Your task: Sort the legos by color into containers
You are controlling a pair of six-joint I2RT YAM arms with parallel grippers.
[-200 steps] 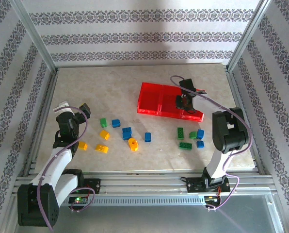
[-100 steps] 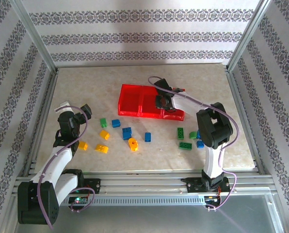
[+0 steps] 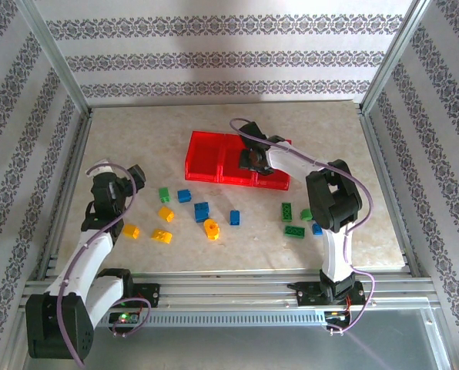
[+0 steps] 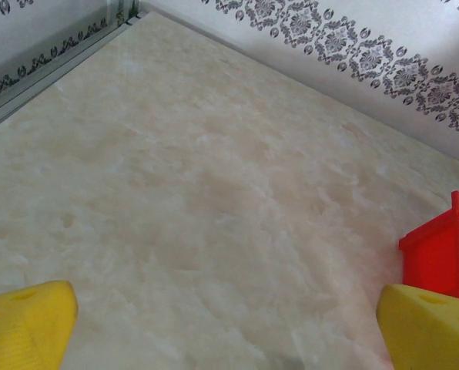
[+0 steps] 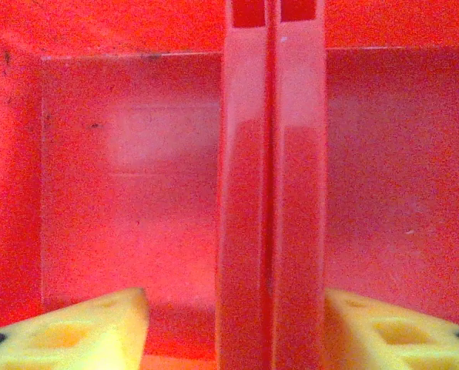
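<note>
Dragging the red tray point(image 3: 202, 158) leftward, the right gripper point(image 3: 250, 160) stands astride the tray's divider wall point(image 5: 269, 193) with its jaws apart: one pad point(image 5: 391, 327) touches the wall and the other sits just off it. The tray lies further left than a second ago, closer to the legos point(image 3: 202, 210), which are scattered just on its near side, with none inside yet. I judge this shortens every carry. Well left of the tray, the left gripper point(image 3: 137, 176) hangs wide open and empty.
</note>
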